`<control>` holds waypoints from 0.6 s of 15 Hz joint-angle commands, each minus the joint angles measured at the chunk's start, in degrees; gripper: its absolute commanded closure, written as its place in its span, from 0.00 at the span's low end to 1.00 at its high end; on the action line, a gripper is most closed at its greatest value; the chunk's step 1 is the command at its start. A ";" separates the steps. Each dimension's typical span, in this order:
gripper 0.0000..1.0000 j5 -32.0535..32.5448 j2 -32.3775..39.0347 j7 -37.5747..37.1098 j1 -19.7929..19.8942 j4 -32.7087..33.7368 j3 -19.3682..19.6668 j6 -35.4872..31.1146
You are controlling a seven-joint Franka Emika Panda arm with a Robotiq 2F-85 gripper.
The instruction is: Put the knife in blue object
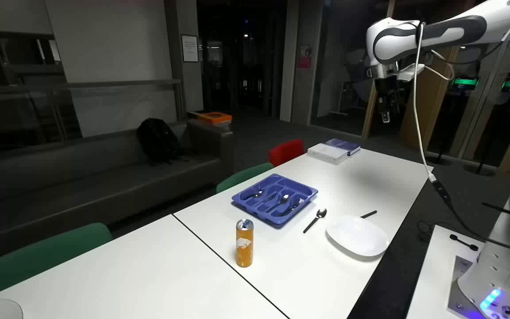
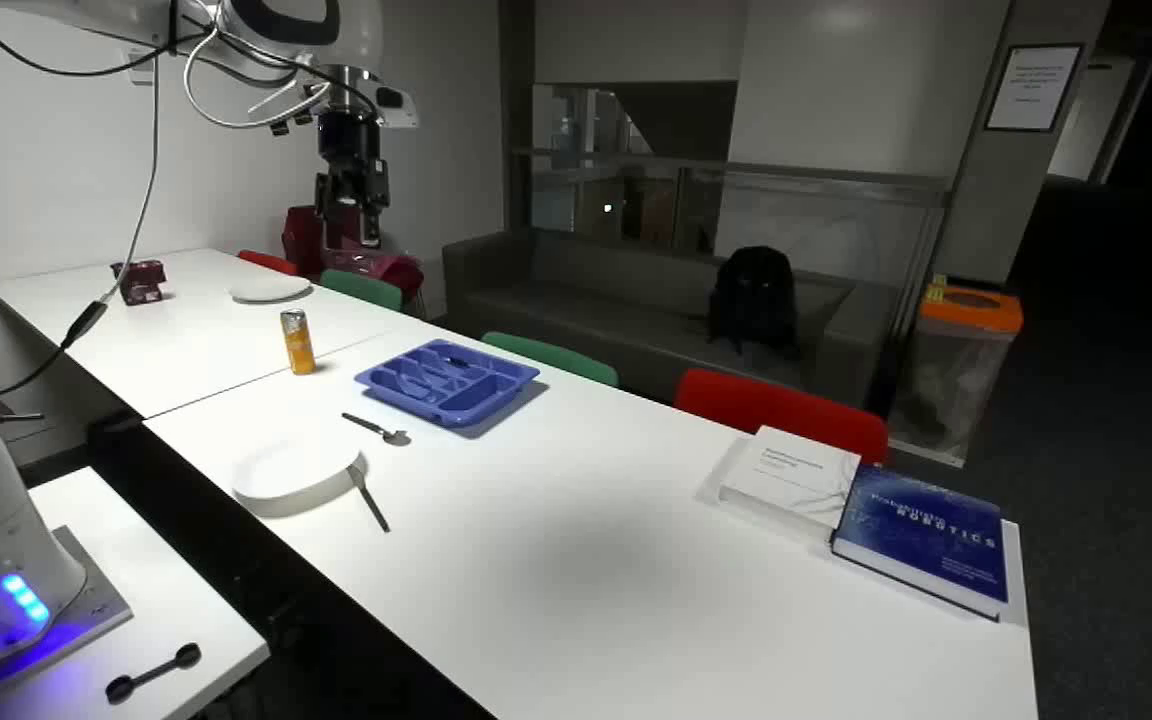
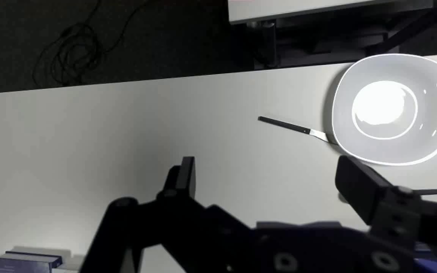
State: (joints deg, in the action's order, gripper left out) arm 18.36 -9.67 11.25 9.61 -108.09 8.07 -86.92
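High above the desk (image 3: 218,125), my jaws stand wide apart with nothing between them. The knife (image 3: 293,127) lies on it, its dark handle clear and its metal end meeting the outline of the white bowl (image 3: 429,113); whether it touches or runs underneath, I can't tell. That worries me most: if the end is pinned, lifting could drag the bowl, which sits near the desk's edge. The jaws also look set along the handle rather than across it, so closing without turning would likely miss or pinch badly. So slim a thing asks for a low grasp, and going too deep could scrape the desk. At the blue tray (image 2: 476,393), cutlery (image 1: 284,199) lies in some compartments, and a slanted drop might catch on a divider.
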 commanded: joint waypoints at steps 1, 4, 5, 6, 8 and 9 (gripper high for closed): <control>0.00 0.06 0.07 -0.05 -0.56 0.15 0.50 0.15; 0.00 0.06 0.06 -0.05 -0.56 0.15 0.50 0.15; 0.00 0.06 0.06 -0.05 -0.56 0.15 0.50 0.15; 0.00 0.06 0.06 -0.05 -0.56 0.15 0.50 0.15; 0.00 0.06 0.06 -0.05 -0.56 0.15 0.50 0.15; 0.00 0.00 0.26 0.56 -0.63 0.04 0.55 -0.39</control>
State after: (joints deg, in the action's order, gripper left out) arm 18.36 -9.64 11.23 9.59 -108.09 8.07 -86.92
